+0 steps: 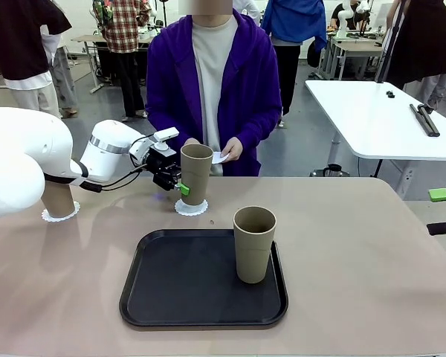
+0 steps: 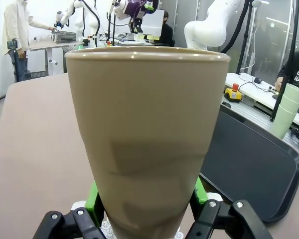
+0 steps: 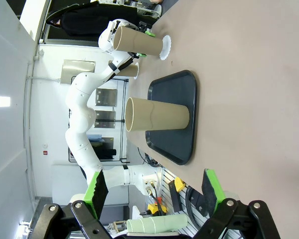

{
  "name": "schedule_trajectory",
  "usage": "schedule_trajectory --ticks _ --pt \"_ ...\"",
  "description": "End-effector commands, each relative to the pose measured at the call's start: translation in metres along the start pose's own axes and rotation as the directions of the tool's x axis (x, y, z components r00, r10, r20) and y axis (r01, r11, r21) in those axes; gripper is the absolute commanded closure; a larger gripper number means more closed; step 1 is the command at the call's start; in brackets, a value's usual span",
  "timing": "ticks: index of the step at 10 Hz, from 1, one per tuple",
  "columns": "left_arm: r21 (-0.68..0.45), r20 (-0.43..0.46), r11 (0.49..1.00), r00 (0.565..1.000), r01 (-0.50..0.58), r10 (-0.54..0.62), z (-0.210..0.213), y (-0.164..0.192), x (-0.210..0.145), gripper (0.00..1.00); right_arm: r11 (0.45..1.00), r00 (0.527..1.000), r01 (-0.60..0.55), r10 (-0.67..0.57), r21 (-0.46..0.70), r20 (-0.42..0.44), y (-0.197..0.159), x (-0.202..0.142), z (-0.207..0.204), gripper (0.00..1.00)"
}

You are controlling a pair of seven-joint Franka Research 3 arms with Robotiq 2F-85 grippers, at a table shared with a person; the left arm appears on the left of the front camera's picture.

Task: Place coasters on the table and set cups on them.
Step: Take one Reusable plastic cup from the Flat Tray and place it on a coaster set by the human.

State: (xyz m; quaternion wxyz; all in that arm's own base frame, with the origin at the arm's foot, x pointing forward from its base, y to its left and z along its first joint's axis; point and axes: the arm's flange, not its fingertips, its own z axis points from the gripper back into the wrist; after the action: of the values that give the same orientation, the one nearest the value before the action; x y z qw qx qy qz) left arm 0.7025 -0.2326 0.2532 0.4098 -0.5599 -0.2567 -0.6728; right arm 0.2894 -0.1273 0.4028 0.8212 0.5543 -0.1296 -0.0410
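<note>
Cups run across the table [image 1: 372, 245]: the left cup [image 1: 59, 199] stands on a coaster [image 1: 59, 216] behind the left arm; the middle cup [image 1: 196, 172] is just above a second coaster [image 1: 191, 208], held by the left gripper [image 1: 183, 184], its fingers closed against it; the third cup [image 1: 254, 244] stands on the black tray [image 1: 163, 297]. The right gripper [image 3: 154, 186] hangs wide open, empty.

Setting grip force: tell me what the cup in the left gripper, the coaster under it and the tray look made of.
Cup: matte tan, probably plastic or coated paper; dull wall. Coaster: thin white paper, judging by its lacy scalloped edge. Tray: black, likely plastic; faint sheen, moulded rim.
</note>
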Motion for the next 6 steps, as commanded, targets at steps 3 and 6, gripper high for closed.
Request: schedule_trajectory --ticks 3,6 --pt "-0.010 -0.029 1.000 1.000 -0.011 0.011 0.0057 0.0171 0.0007 0.18 1.000 1.000 -0.008 0.008 0.011 0.002 0.0011 0.0007 -0.0005 0.00" --pt "-0.021 -0.029 0.999 0.999 -0.023 0.023 0.0038 0.0211 -0.0038 0.18 1.000 1.000 -0.008 0.008 0.011 0.002 0.0011 0.0007 -0.0005 0.00"
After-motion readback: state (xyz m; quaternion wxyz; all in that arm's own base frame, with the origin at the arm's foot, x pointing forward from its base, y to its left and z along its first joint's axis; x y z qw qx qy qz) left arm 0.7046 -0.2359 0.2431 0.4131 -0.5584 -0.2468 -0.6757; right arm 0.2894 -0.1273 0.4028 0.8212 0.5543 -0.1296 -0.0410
